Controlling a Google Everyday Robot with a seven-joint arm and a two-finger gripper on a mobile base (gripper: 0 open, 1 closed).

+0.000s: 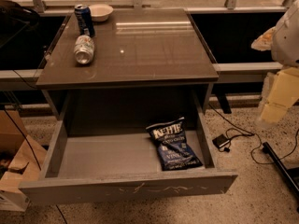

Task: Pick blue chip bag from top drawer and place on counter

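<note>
Your blue chip bag [174, 144] lies flat in the top drawer [105, 155], right side, close to the right wall, w/ its front end near the front panel. Long axis runs approx front-to-back, back end skewed a bit left. "Kettle" end is twd the rear. Drawer stands open below the counter [154, 50]. Your gripper [276, 96] hangs at the far right edge of view, beside the counter, well apart from the bag, arm coming down from upper right. Its fingers are apart.
</note>
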